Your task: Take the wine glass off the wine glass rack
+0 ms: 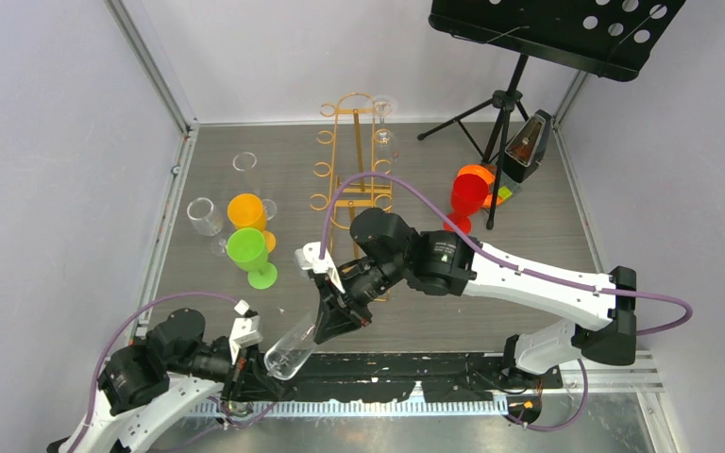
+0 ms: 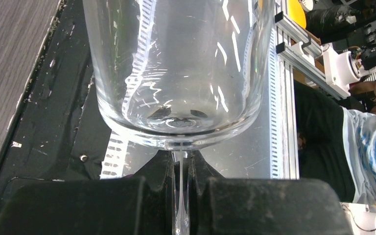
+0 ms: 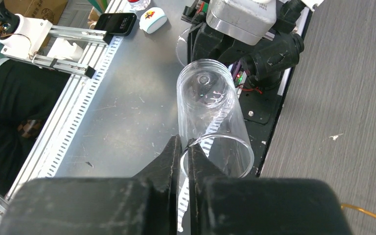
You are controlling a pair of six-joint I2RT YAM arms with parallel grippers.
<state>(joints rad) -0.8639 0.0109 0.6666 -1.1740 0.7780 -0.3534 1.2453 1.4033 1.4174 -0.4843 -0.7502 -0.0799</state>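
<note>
At lower centre, the tilted wine glass (image 1: 293,351) is grasped by 2 pincers: left pincer (image 2: 180,169) clenched on its stem, right pincer (image 3: 184,149) pinching its rim.

Gold wine glass rack (image 1: 331,156), clear wine glass (image 1: 293,351), green goblet (image 1: 246,249), orange goblet (image 1: 245,210), red goblet (image 1: 467,195).

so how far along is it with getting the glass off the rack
Done: one wine glass is off the wine glass rack, held tilted in the air away from it. In hand: left gripper clamps its stem, right gripper pinches its rim. Left: setting it down; a second clear glass hangs on the rack.
</note>
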